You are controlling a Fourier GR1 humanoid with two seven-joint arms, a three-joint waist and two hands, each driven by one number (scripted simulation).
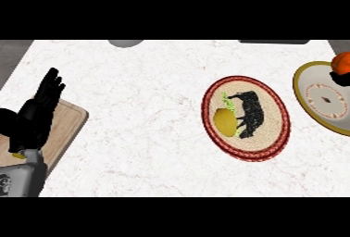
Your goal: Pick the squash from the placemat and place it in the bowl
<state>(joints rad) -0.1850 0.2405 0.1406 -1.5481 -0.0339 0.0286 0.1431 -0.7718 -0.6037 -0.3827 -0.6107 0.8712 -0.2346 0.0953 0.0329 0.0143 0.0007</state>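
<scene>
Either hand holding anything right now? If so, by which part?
The right hand is not over the placemat, nor touching the yellow squash; squash not lifted. The left hand rests open at left, holding nothing.

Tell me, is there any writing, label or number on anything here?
None to read.
The bowl bears a small red diamond in a dotted ring, no letters.
The placemat has a red rim and a picture of a black bull.
The squash and the board are plain.
</scene>
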